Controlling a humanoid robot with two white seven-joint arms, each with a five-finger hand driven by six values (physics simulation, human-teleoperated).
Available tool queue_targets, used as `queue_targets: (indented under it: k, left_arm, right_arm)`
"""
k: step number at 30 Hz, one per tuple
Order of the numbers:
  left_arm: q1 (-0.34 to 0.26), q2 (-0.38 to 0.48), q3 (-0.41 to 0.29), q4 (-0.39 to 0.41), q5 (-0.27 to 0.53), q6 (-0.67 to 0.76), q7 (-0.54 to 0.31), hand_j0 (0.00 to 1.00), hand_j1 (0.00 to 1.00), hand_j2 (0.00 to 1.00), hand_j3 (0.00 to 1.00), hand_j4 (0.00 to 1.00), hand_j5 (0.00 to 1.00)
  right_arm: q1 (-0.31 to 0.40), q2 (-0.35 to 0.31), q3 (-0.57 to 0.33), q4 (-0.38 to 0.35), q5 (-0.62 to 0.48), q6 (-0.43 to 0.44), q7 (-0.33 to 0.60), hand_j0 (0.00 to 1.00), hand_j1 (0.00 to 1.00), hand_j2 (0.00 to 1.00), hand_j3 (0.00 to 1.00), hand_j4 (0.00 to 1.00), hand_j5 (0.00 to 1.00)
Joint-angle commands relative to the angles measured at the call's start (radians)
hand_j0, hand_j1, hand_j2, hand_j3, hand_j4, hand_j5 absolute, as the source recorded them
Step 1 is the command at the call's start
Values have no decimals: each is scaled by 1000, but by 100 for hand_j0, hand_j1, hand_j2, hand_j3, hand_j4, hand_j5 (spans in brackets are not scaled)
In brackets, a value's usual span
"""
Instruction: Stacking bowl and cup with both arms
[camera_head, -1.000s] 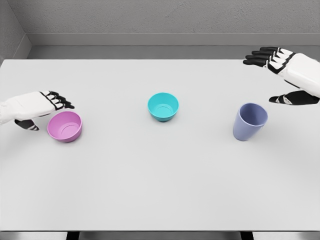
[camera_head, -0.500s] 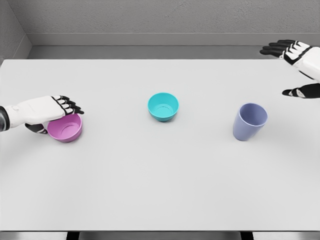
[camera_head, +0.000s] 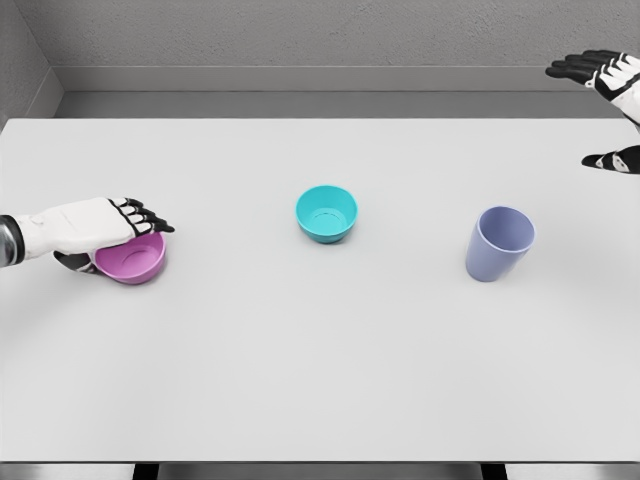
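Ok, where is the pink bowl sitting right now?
In the head view the round pink bowl sits on the left side of the white table, under the left hand, with the teal bowl to its right.

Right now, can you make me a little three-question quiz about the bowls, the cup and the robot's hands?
1. True or false: the teal bowl stands between the pink bowl and the purple cup.
2. Which hand reaches over the pink bowl? A) left hand B) right hand C) neither
3. Fill in: the cups and bowls all sit apart on the white ____.

Key: 1 true. 2 A; whether its fingers grip the bowl cannot be told. 3 table.
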Motion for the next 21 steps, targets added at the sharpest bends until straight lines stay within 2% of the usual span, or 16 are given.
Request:
queue_targets:
  k: [1, 2, 5, 6, 9, 12, 21]
  left_arm:
    - [0, 1, 1, -3, 15, 1, 0, 100, 100, 100, 100, 100, 100]
    - [0, 1, 1, -3, 20, 1, 0, 100, 100, 100, 100, 100, 100]
    - [0, 1, 1, -3, 34, 1, 0, 91, 91, 91, 91, 91, 91]
    - [0, 3, 2, -3, 37, 1, -2, 84, 84, 84, 84, 84, 84]
    - [0, 3, 4, -3, 43, 1, -2, 78, 78, 78, 78, 78, 78]
    - [0, 1, 2, -3, 46, 1, -2, 64, 64, 64, 64, 64, 64]
    - [-2, 1, 12, 0, 61, 1, 1, 64, 64, 64, 64, 64, 64]
  right_arm:
    - [0, -3, 0, -2, -7, 1, -1, 100, 100, 100, 100, 100, 100]
    - [0, -4, 0, 0, -7, 1, -1, 100, 100, 100, 100, 100, 100]
    - [0, -3, 0, 0, -7, 1, -1, 100, 100, 100, 100, 100, 100]
    - [0, -6, 0, -2, -7, 1, -1, 100, 100, 100, 100, 100, 100]
    - [0, -4, 0, 0, -7, 1, -1, 100, 100, 100, 100, 100, 100]
    - [-2, -3, 0, 0, -7, 1, -1, 100, 100, 100, 100, 100, 100]
    - [0, 1, 0, -3, -5, 1, -1, 100, 100, 100, 100, 100, 100]
